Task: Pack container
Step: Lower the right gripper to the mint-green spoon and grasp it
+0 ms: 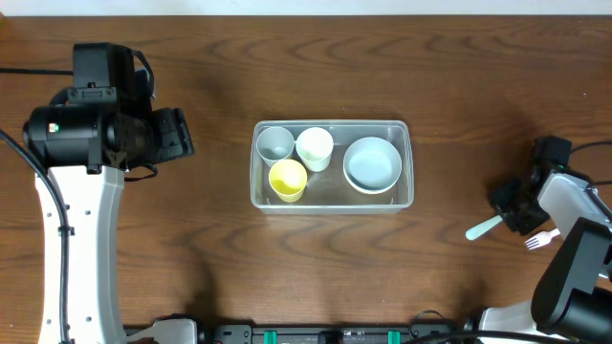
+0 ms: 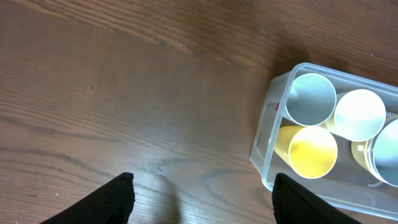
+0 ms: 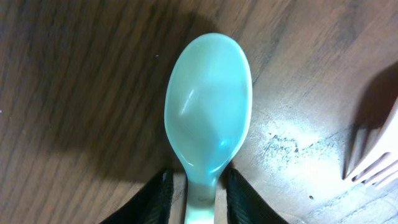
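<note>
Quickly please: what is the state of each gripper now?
Left gripper: open, holding nothing.
Right gripper: closing on the handle of the pale green spoon.

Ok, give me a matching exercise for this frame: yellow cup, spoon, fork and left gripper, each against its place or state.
Things:
1. yellow cup
2. spoon
3. fork
4. left gripper

Places or states:
A. handle between the fingers of the right gripper
B. open above the table
C. inside the container, at its left end
D. lying free on the table near the right arm

Pairs: 1-C, 2-A, 3-D, 4-B
</note>
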You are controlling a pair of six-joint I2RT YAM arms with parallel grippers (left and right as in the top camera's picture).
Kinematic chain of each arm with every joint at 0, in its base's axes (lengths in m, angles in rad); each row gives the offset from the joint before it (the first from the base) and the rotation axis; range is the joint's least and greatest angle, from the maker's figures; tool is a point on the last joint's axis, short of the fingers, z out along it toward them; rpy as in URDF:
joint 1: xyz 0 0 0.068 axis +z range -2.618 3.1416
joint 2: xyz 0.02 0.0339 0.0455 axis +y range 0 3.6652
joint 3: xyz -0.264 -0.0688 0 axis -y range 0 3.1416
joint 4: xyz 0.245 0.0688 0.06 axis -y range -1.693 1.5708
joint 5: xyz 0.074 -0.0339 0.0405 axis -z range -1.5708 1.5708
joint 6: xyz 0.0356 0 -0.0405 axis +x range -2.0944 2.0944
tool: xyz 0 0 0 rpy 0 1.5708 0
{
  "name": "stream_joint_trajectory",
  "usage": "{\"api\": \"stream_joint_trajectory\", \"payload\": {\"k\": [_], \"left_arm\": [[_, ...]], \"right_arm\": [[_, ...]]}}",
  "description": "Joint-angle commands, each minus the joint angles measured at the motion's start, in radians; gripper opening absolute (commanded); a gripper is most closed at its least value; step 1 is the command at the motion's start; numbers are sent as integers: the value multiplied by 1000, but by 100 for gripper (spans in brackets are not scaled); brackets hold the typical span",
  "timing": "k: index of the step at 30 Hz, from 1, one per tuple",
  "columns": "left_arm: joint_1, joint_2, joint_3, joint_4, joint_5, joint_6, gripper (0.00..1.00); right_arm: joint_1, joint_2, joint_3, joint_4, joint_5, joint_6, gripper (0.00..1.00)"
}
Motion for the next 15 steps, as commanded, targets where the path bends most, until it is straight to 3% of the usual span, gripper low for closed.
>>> {"api": "stream_joint_trajectory", "payload": {"k": [1,11,15], "left_arm": [[5,7,-8,-3,0,-2,71],[5,7,-8,-3,0,-2,72],[5,7,-8,-3,0,-2,71]], "right_arm": [[-5,22,-31,-2,-31,3,26],[-5,22,-31,-2,-31,4,14],[-5,22,-31,-1,-35,4,3]]}}
